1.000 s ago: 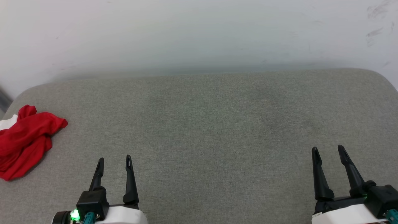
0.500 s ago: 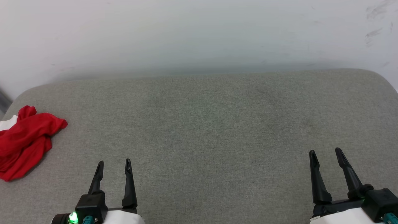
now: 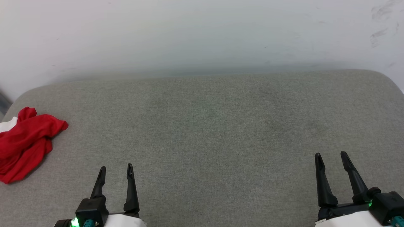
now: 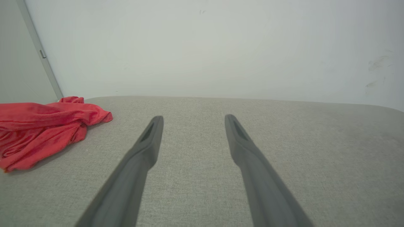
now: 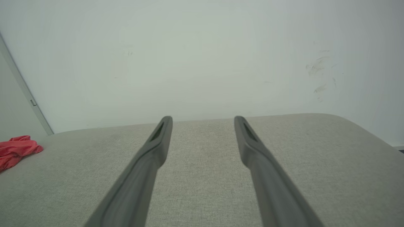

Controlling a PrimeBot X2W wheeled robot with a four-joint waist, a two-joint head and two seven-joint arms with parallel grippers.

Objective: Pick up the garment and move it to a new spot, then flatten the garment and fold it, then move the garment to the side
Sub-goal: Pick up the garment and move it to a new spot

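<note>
A crumpled red garment (image 3: pixel 26 142), a bit of white showing, lies at the left edge of a grey padded fabric surface (image 3: pixel 214 126) in front of a white wall (image 3: pixel 189 37). The left gripper (image 3: pixel 115 168) and right gripper (image 3: pixel 331 156) hang over the near side, well apart from the garment. Both have their jaws open and empty.

Open padded surface (image 3: pixel 214 126), garment (image 3: pixel 25 142) heaped at left
Free passage runs across the grey fabric up to the wall (image 3: pixel 202 37) closing the far edge; the heap sits at the left rim, well apart from the left gripper (image 3: pixel 115 168).
</note>
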